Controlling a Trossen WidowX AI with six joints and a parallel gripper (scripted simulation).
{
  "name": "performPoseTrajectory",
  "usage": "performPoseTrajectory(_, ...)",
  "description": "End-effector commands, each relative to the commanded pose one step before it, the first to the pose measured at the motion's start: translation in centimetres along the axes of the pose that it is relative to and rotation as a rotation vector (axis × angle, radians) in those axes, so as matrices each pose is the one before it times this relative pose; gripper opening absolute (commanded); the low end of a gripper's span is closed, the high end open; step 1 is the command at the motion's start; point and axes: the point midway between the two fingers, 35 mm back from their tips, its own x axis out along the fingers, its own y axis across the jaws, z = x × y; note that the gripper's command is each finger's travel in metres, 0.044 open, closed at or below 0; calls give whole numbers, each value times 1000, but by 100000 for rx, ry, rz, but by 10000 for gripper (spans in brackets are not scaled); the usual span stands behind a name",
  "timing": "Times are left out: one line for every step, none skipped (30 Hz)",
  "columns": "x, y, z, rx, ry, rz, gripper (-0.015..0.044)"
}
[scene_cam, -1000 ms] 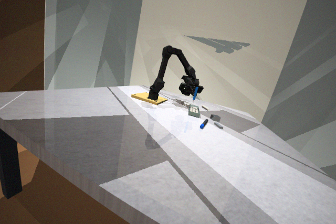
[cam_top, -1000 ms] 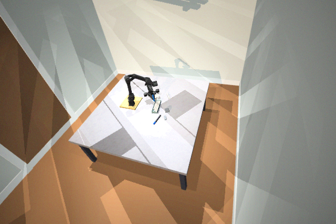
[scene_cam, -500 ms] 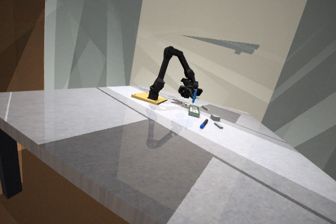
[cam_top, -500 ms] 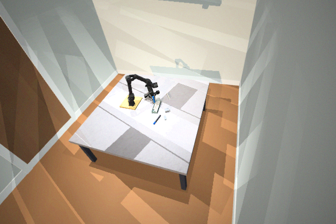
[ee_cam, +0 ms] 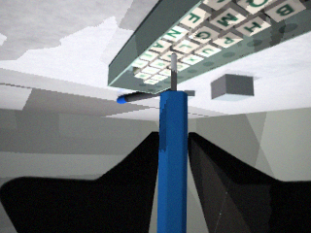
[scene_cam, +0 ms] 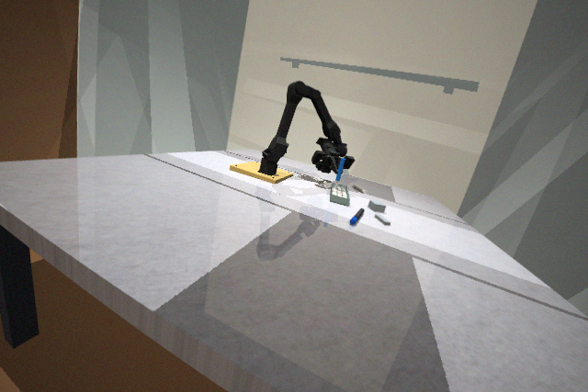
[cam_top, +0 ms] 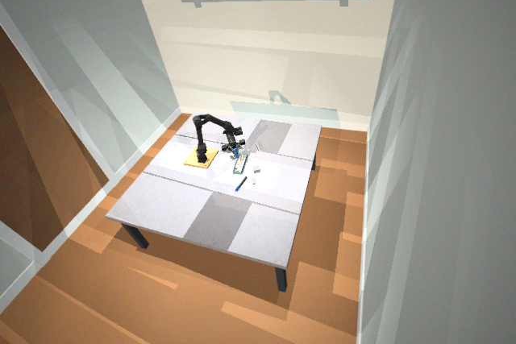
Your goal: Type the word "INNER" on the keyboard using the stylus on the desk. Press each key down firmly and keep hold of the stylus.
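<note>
Single black arm on a yellow base plate (cam_top: pixel 189 160), its jaws clamped on the blue stylus (ee_cam: pixel 173 160), which stands roughly upright over the near end of the small green keyboard (scene_cam: pixel 340 196). The thin grey stylus tip (ee_cam: pixel 173 73) hovers above the keyboard's keys. A second blue pen (scene_cam: pixel 356 216) and two grey blocks lie on the tabletop (scene_cam: pixel 142 236) just beyond.

You have a blue stylus (ee_cam: pixel 173 160) with grey tip, black arm (scene_cam: pixel 303 107) on a yellow base plate (scene_cam: pixel 243 169), green keyboard (ee_cam: pixel 146 44) with pale keys lettered green, white-grey table (cam_top: pixel 166 207).
</note>
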Motion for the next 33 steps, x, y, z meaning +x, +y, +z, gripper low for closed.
performPoseTrajectory(171,161,202,-1292,435,348,81)
performPoseTrajectory(29,0,51,0,0,0,81)
performPoseTrajectory(25,0,44,0,0,0,81)
performPoseTrajectory(26,0,45,0,0,0,81)
performPoseTrajectory(10,0,18,0,0,0,81)
performPoseTrajectory(17,0,29,0,0,0,81)
performPoseTrajectory(23,0,40,0,0,0,81)
performPoseTrajectory(11,0,19,0,0,0,81)
performPoseTrajectory(17,0,30,0,0,0,81)
performPoseTrajectory(22,0,40,0,0,0,81)
performPoseTrajectory(10,0,18,0,0,0,81)
performPoseTrajectory(17,0,29,0,0,0,81)
performPoseTrajectory(23,0,40,0,0,0,81)
performPoseTrajectory(10,0,18,0,0,0,81)
performPoseTrajectory(17,0,29,0,0,0,81)
performPoseTrajectory(23,0,40,0,0,0,81)
performPoseTrajectory(10,0,18,0,0,0,81)
performPoseTrajectory(17,0,29,0,0,0,81)
performPoseTrajectory(23,0,40,0,0,0,81)
performPoseTrajectory(10,0,18,0,0,0,81)
performPoseTrajectory(17,0,29,0,0,0,81)
performPoseTrajectory(23,0,40,0,0,0,81)
performPoseTrajectory(10,0,18,0,0,0,81)
performPoseTrajectory(0,0,0,0,0,0,81)
performPoseTrajectory(0,0,0,0,0,0,81)
performPoseTrajectory(0,0,0,0,0,0,81)
performPoseTrajectory(11,0,19,0,0,0,81)
performPoseTrajectory(14,0,24,0,0,0,81)
performPoseTrajectory(17,0,30,0,0,0,81)
performPoseTrajectory(20,0,35,0,0,0,81)
performPoseTrajectory(26,0,46,0,0,0,81)
performPoseTrajectory(12,0,20,0,0,0,81)
performPoseTrajectory(17,0,30,0,0,0,81)
